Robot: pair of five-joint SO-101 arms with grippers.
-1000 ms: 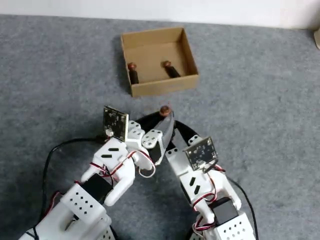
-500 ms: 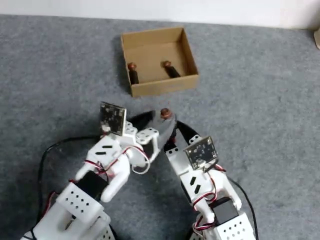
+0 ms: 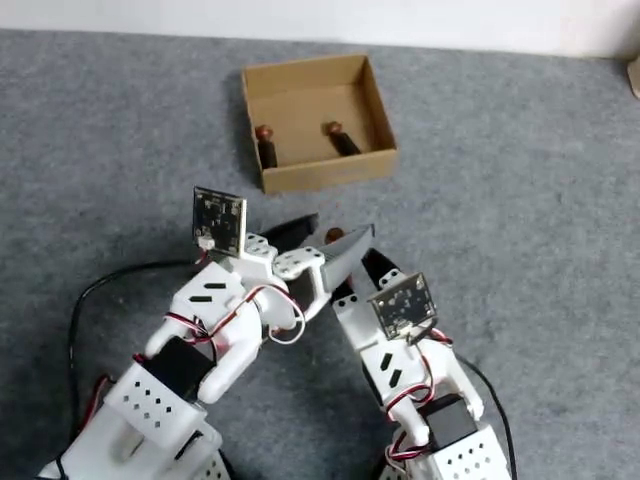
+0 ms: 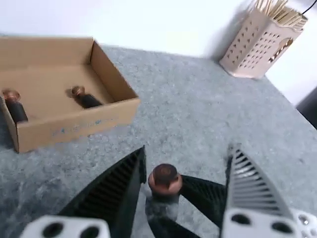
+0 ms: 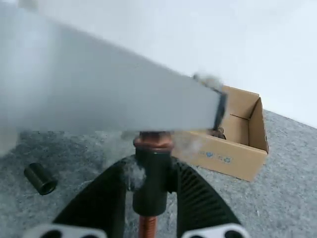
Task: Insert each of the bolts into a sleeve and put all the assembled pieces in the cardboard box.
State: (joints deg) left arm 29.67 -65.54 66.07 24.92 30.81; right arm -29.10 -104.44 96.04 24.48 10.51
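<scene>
Clamping, right claw (image 5: 152,171): fingers closed tight on the black sleeve (image 5: 151,181) of one assembled piece, which is held upright.
Bolt in that sleeve: the copper bolt head (image 5: 152,140) sits on top of the sleeve, just above the fingers. A copper shank (image 5: 146,225) sticks out below them.
Left claw (image 4: 188,151): jaws spread wide with nothing in them. It stands over the right claw, one jaw on each side of the bolt head. The dark jaw is just beside the head and the pale jaw is well clear; I cannot tell whether the dark jaw touches it.
High view check: both claws meet tip to tip, with the bolt head between the left claw's jaws.
Loose sleeve (image 5: 40,178): black, lying on its side on the mat, off to one side of the right claw and apart from it.
Cardboard box (image 3: 325,172): just beyond both claw tips, near but not touching.
Box contents: near-side piece (image 3: 266,145) and far-side piece (image 3: 342,138), each a black sleeve with a copper head. They lie side by side, apart from each other.
Grey mat (image 3: 520,200): under the claws, the box and the loose sleeve.
Perforated holder (image 4: 260,42): pale, with sticks in it, well beyond the left claw and against the white wall.
</scene>
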